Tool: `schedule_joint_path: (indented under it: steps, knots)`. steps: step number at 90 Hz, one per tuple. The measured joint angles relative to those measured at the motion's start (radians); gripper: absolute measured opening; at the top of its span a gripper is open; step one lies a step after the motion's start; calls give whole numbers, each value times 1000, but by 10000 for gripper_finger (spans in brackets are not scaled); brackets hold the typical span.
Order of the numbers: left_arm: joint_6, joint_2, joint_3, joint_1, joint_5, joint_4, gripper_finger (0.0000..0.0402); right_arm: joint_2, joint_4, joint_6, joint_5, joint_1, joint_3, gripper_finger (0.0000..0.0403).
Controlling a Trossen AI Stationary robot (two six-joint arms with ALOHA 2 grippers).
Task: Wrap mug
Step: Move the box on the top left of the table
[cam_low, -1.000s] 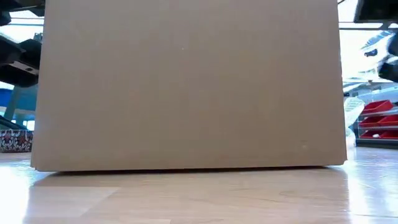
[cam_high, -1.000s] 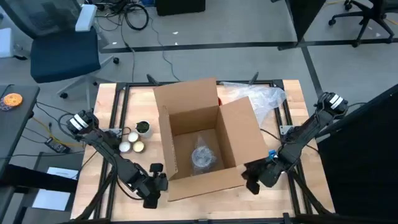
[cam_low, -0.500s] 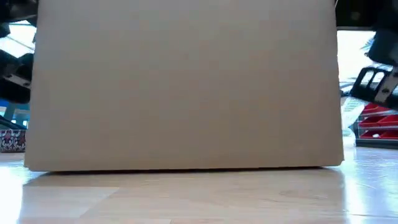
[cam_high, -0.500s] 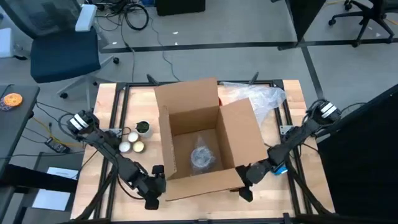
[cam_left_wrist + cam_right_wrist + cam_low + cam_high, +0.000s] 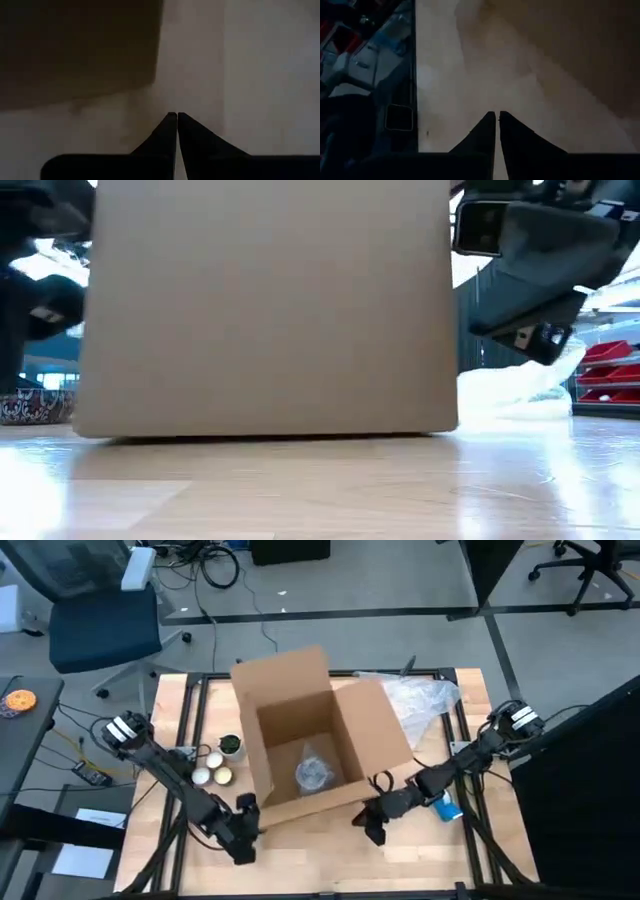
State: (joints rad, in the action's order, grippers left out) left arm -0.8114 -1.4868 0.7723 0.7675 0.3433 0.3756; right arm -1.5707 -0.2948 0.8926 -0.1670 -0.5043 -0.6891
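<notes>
Inside the open cardboard box [image 5: 305, 755], on its floor, lay a pale crinkled bundle [image 5: 313, 774] that looked like something swathed in clear plastic; no orange-red of the mug showed anywhere, so I could not tell whether the mug sat within that bundle, though it seemed likely. The box stood mid-table, skewed, its flaps standing open.

Against the box's near wall the two arms flanked it low down. The left gripper [image 5: 243, 837] sat by the near left corner, and its own wrist view showed the two fingers [image 5: 167, 132] pressed together to a point, holding nothing, with the box wall [image 5: 80, 45] just ahead. The right gripper [image 5: 375, 823] was beside the near right corner, fingers [image 5: 487, 131] likewise closed on nothing, the cardboard close in front.

Behind the box lay loose clear plastic wrap [image 5: 420, 700]; to its left stood a dark cup [image 5: 230, 746] and three pale round objects [image 5: 210, 770]. A small blue item [image 5: 444, 806] lay under the right arm.

Judged from this, wrapping looked done and the step in hand was shifting the box with closed fingertips. The next move would call for both grippers pushing evenly, lest the light box swing or tip.
</notes>
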Motion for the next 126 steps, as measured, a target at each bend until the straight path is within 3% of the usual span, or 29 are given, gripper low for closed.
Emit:
schedule_joint_path:
  steps: [15, 42, 66, 87, 113, 126]
  knots:
    - [-4, 68, 1, 15, 44, -10, 0, 0, -15, -33, -36, 12, 0, 0]
    - [-61, 82, 1, 25, 248, -64, 0, 0, -14, -32, -54, 7, 0, 0]
    - [-278, 106, 2, 24, 435, 192, 0, 0, -11, -58, -129, 8, 0, 0]
    - [-326, 109, 1, 25, 445, 271, 0, 0, -3, -72, -208, 63, 0, 0]
    - [-322, 116, 2, 25, 453, 277, 0, 0, -11, -88, -188, 179, 0, 0]
    - [-327, 140, 37, 25, 429, 374, 0, 0, -17, -124, -150, 241, 0, 0]
